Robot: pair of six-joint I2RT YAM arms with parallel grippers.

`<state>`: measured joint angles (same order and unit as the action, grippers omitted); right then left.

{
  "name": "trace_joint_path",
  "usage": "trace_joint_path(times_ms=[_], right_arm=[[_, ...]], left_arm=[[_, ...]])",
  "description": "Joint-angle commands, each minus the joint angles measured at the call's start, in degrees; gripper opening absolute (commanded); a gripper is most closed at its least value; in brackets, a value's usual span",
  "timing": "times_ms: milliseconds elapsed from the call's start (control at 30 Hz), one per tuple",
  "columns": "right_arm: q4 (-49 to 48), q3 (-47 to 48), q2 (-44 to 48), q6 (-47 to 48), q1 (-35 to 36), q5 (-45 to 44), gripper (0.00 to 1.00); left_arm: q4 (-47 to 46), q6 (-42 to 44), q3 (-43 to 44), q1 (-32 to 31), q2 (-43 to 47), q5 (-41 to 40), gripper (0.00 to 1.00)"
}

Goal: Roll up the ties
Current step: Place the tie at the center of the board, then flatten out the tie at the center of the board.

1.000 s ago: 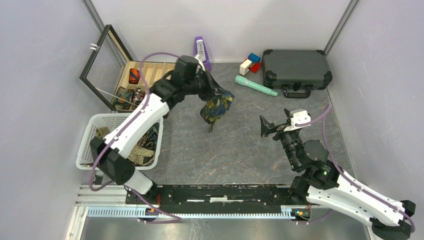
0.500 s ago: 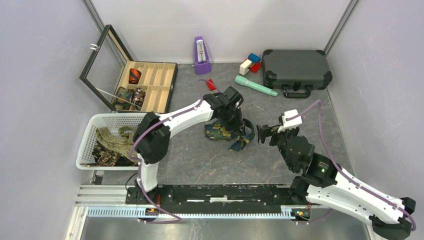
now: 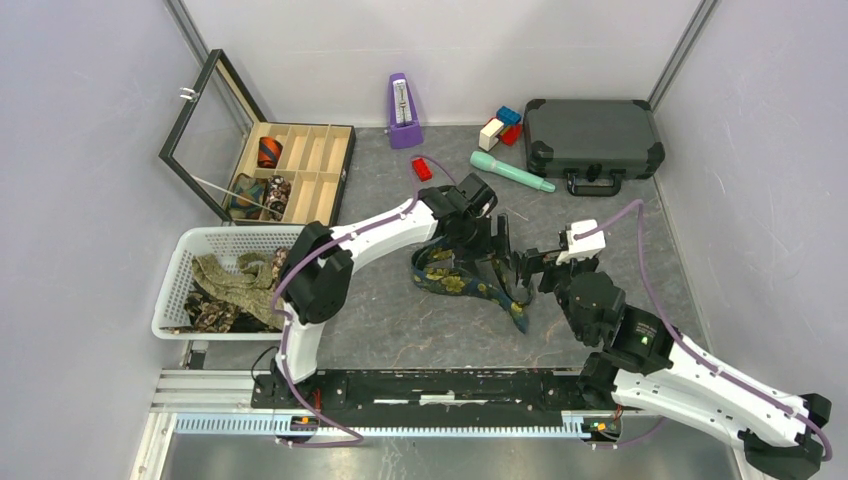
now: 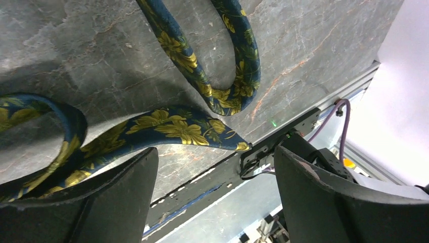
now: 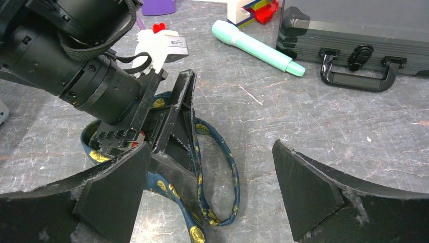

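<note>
Grey marbled tabletop (image 3: 400,320), pale walls on three sides.

Top view: navy tie (image 3: 452,282) with a yellow flower print lies loose mid-table, unrolled, in a few loops. Its pointed end is toward the near edge. Left gripper (image 3: 490,245) sits low over the tie's right side. Right gripper (image 3: 533,268) is just beside it, facing it. Can't tell from up here whether either one touches the fabric. More ties (image 3: 228,283), olive and tan, are heaped in the white basket (image 3: 172,285) at left. Wooden divider box (image 3: 318,160) behind the basket, lid up, with a rolled coil (image 3: 268,152) in a back compartment. Purple metronome (image 3: 403,100), red block (image 3: 422,168), teal tool (image 3: 510,170) and black case (image 3: 592,135) toward the back.

Left wrist: fingers (image 4: 116,202) spread wide, nothing between them. The tie snakes over the table below, its tip near the frame rail (image 4: 283,136).

Right wrist: right fingers (image 5: 109,197) also wide apart and empty. The left gripper is straight ahead, jaws apart, low over the table. The navy strip curls around and under its tips, not pinched.
</note>
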<state>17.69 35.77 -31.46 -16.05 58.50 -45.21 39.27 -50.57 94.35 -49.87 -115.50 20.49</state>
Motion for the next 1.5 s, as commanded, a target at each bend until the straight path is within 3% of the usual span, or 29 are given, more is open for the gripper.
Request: trace_joint_path(times_ms=[0,200,433,967,1167,1300,1467], right_arm=[[-1.67,-0.69,-0.56,-2.03,0.21,-1.41,0.98],[-1.27,-4.2,-2.15,-5.95,0.19,-3.76,0.98],[-2.14,-6.65,-9.02,-8.71,-1.06,-1.75,0.97],[-11.81,-9.02,-27.6,-2.08,-22.1,25.67,0.98],[-15.2,-6.73,-35.24,-0.29,-25.69,33.27,0.98],[-15.52,-5.8,-38.63,0.71,-26.96,33.59,0.98],[-15.47,-6.88,-39.61,0.7,-27.3,37.25,0.84]], left_arm=[[0.49,4.6,-1.46,-0.32,6.2,-4.45,0.9],[3.0,6.95,-8.59,-0.4,12.36,-13.96,0.86],[1.51,8.33,-14.81,-1.93,13.89,-17.9,0.82],[-2.18,2.53,-23.97,-2.78,14.34,-29.69,0.8],[-2.48,2.92,-25.9,-2.19,14.48,-33.5,0.74],[-3.74,3.26,-27.78,-0.38,14.73,-33.61,0.68],[-7.28,5.08,-30.53,4.57,15.48,-30.83,0.6]])
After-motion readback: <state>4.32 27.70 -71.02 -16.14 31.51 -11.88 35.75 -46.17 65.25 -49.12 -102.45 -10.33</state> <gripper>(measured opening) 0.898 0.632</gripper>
